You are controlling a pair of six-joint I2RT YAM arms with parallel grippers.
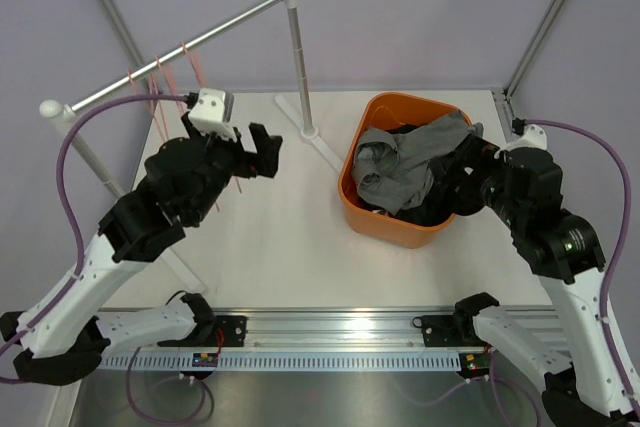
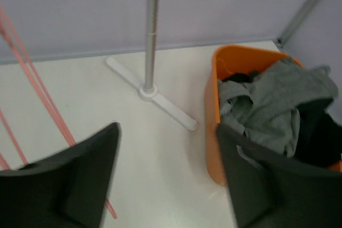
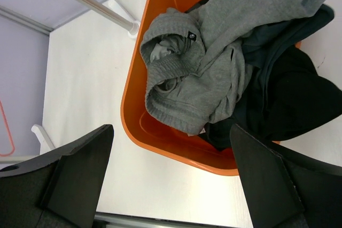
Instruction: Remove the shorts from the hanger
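Left gripper point(image 1: 262, 150), wide and empty, hovers near bare pink hangers point(image 1: 160, 75). Right gripper point(image 3: 171, 177), wide, hangs over the shorts point(image 1: 400, 167) in the orange basket point(image 1: 395, 232). Removal appears complete; next, retract both arms.

The shorts point(image 1: 402, 169) lay in the basket point(image 1: 385, 225) at the right of the table point(image 1: 290, 247). The rack post point(image 1: 298, 62) stood just left of it. The hangers point(image 1: 163, 77) hung on the rail point(image 1: 200, 30), far left.
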